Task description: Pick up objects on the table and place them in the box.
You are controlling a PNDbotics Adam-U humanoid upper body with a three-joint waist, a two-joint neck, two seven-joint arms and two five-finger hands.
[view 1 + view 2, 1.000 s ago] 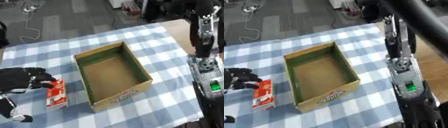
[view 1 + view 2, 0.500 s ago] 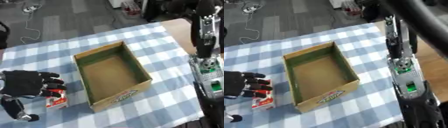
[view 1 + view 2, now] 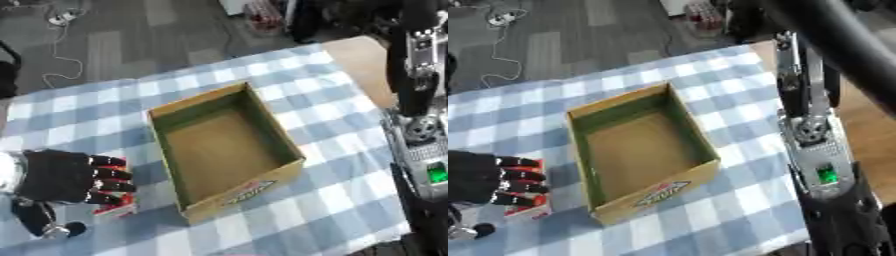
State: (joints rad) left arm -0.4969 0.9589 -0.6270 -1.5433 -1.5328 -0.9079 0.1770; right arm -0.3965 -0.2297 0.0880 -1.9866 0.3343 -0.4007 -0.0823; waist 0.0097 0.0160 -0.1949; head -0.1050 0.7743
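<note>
Left hand: the black left hand [image 3: 59,176] lies over the packet, fingers curled onto it.
Packet: flat red and white packet [image 3: 118,203], near left on the table, beside the box.
Box: open cardboard box [image 3: 226,150], green inside, empty.
Table: blue checked cloth [image 3: 332,105].
Right hand: at the right of the view, silver and black.

- It looks like a robotics lab or test room in an office-type building.
- The floor [image 3: 131,30] is laid with grey carpet tiles, as offices and labs have.
- A white cable [image 3: 54,47] trails loose over that floor, with a small white plug or adapter [image 3: 61,17] at its far end.
- The tabletop [image 3: 350,100] is covered with a blue-and-white checked cloth, with bare wood showing at its right edge.
- Dark equipment stands at the far edge, too blurred to identify.
</note>
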